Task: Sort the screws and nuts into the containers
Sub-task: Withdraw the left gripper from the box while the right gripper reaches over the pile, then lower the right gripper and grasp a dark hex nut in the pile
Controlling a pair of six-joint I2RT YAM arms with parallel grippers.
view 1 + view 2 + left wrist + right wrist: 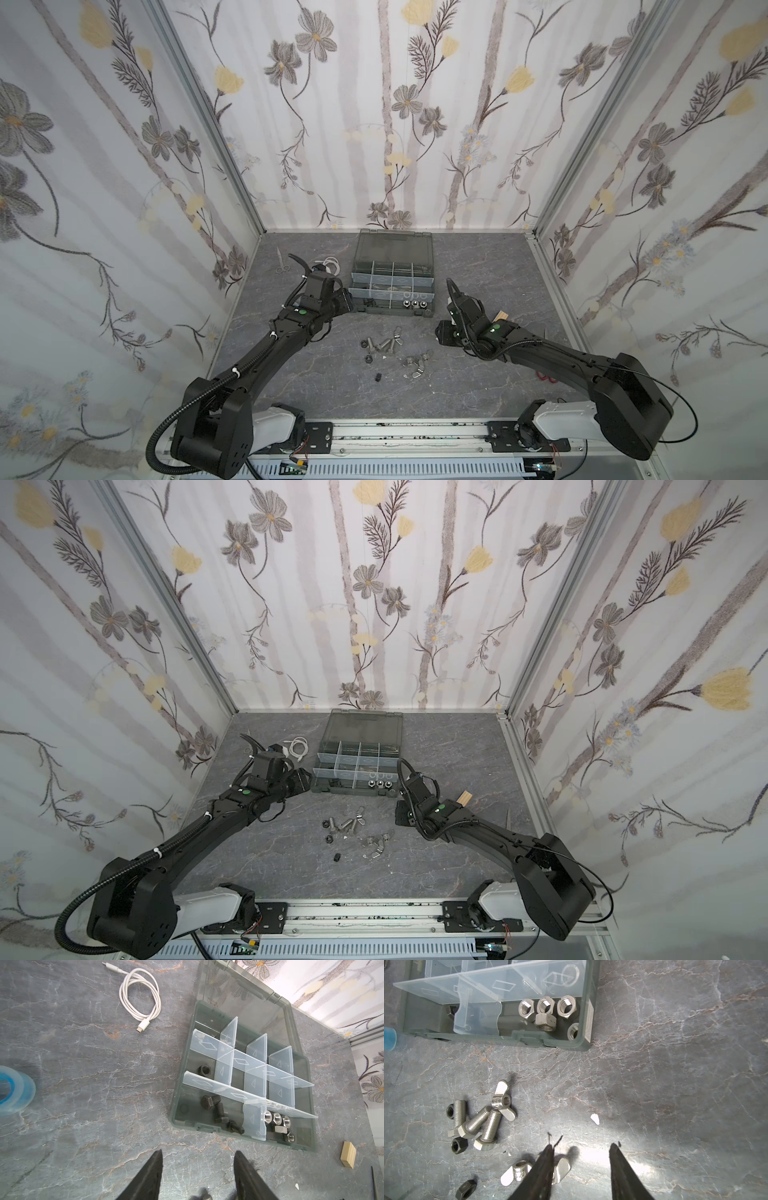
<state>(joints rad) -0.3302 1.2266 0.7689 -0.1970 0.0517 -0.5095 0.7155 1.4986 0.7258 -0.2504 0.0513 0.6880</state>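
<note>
**A:** Nearest the desk's [316, 399] front edge lay one of the black nuts [378, 377], all alone. Just beyond it sat a little cluster of wing nuts [415, 360].

**B:** And the right gripper [581, 1145] was over that spot, claw apart with nothing between the tips. One finger [542, 1169] crossed a wing nut in the right wrist view. Touching it or above it, I couldn't tell.

**A:** A step further in, three silver screws [481, 1124] lay heaped and touching one another. A wing nut sat against their tips, and two more black nuts were tucked beside them.

**B:** Then the left gripper [198, 1152], claw also spread and empty. It was above bare desk, just short of the case's [353, 789] front wall, toward its left front corner.

**A:** Now the containers [223, 1072]! Three black screws [220, 1109] lay in the front left compartment.

**B:** The front right one held five silver hex nuts [277, 1121], bunched into its right end.

**A:** One more black nut sat in the left compartment of the middle row.

**B:** Off the case's right front corner, a small wood block [501, 316] lay on the desk beside the right arm.

**A:** Behind the compartments the smoky lid [395, 245] was thrown open toward the desk's far edge.

**B:** Left of the case lay a coiled white cable [141, 995]. Farther out, toward the far left corner, was a pair of scissors [282, 262].
</note>
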